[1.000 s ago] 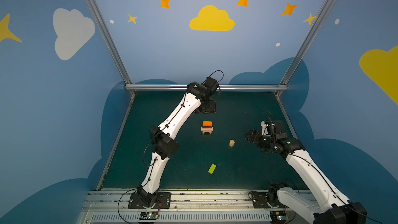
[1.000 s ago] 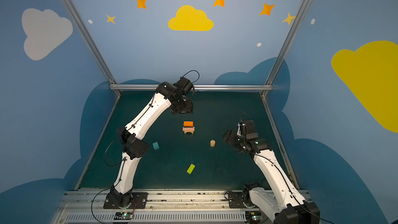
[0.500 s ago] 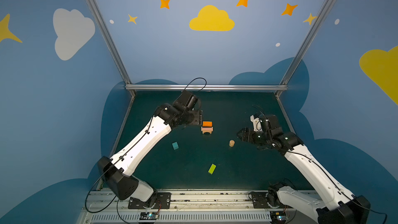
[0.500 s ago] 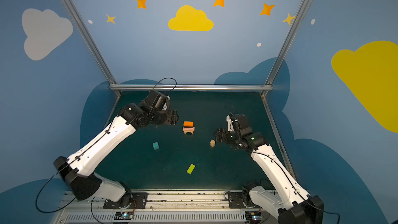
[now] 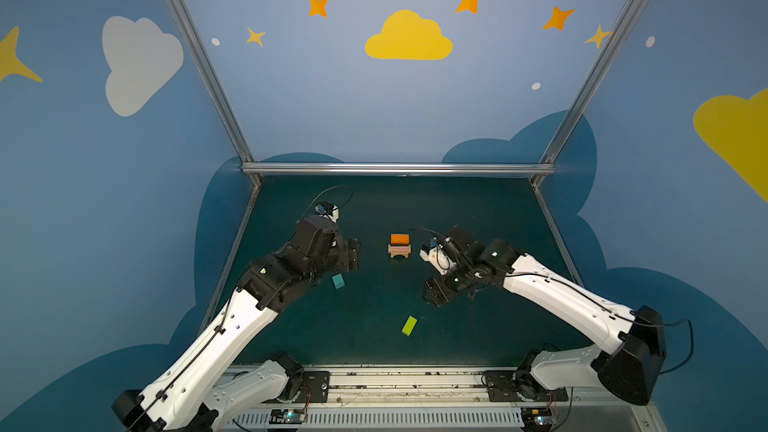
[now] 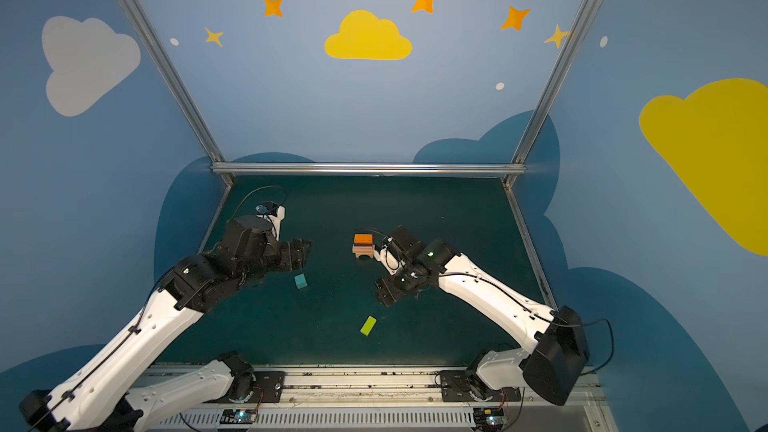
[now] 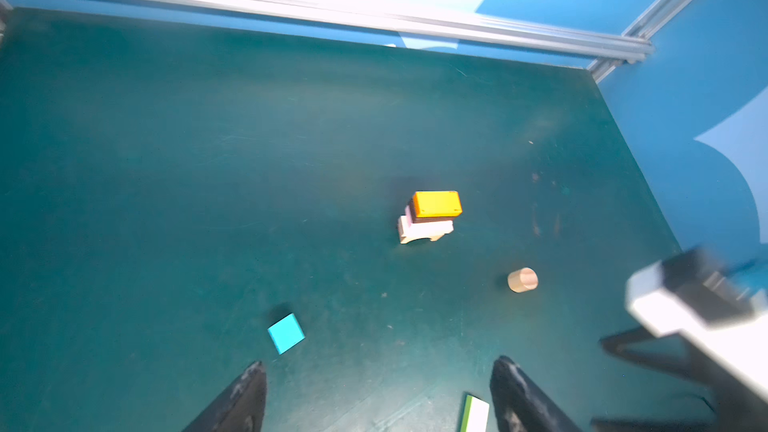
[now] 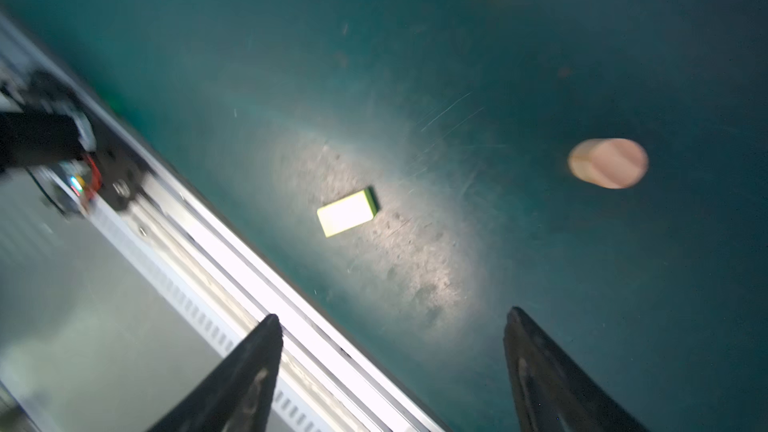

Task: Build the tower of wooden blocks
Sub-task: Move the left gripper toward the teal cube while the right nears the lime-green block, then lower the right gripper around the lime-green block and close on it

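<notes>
A: Where does the tower [image 5: 400, 248] stand?

B: Around the middle of the green mat [image 5: 478, 209]. The left wrist view shows a tan arch [image 7: 422, 233] at the bottom, then a pink brick [image 7: 408, 216] and a dark brown brick [image 7: 428, 220], with an orange brick [image 5: 400, 238] on top. I cannot tell whether there is another layer.

A: And the loose blocks, reckoned from the tower?

B: The teal cube [image 5: 338, 281] lies to its left and nearer the front rail, apart from it. The lime green brick [image 5: 409, 325] lies flat, well apart from the tower, toward the front and a little to the right. The tan cylinder [image 7: 523, 280] sits near the tower without touching it. In both top views the right arm covers it.

A: The grippers?

B: The left gripper [image 5: 353, 253] hangs to the left of the tower, about level with it and apart. Its fingers [image 7: 245, 396] stand wide with nothing between them. The right gripper [image 5: 432, 292] is to the right of the tower and nearer the front, tilted down at the mat. Its fingers are spread wide too, and empty. In the right wrist view the lime green brick and the blurred cylinder lie on the mat beyond its fingertips.
</notes>
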You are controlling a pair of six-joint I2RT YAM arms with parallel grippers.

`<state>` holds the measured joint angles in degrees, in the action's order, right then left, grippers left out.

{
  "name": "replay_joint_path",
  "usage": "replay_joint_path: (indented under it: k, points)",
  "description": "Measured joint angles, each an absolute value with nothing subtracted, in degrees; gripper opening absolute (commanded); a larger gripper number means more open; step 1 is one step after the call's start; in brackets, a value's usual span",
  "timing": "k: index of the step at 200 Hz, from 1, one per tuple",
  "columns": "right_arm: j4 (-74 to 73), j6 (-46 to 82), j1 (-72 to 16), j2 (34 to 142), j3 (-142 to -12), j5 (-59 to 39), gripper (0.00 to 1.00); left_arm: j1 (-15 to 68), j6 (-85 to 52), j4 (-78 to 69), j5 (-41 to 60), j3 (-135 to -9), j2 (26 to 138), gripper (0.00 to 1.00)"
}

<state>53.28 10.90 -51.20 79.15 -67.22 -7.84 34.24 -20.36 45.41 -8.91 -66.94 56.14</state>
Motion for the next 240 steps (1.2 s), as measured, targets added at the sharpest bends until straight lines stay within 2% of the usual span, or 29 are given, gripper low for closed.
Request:
replay_joint_path:
  k: [31, 66, 118, 240]
  points:
    - [53.5, 8.3, -58.4, 84.5, -68.5, -6.5, 0.82, 33.9, -20.4, 45.6, -10.3, -64.8, 53.4, 0.85]
    - [53.5, 6.1, -61.4, 89.2, -69.2, -5.4, 0.82, 33.6, -20.4, 46.5, -12.0, -62.6, 50.2, 0.86]
    - [52.7, 4.1, -63.6, 95.6, -69.2, -3.9, 0.82, 33.4, -21.0, 47.4, -14.2, -60.4, 46.5, 0.88]
    - [43.8, 3.8, -64.3, 100.3, -65.8, -2.6, 0.78, 32.2, -23.0, 47.4, -15.5, -58.7, 46.1, 0.89]
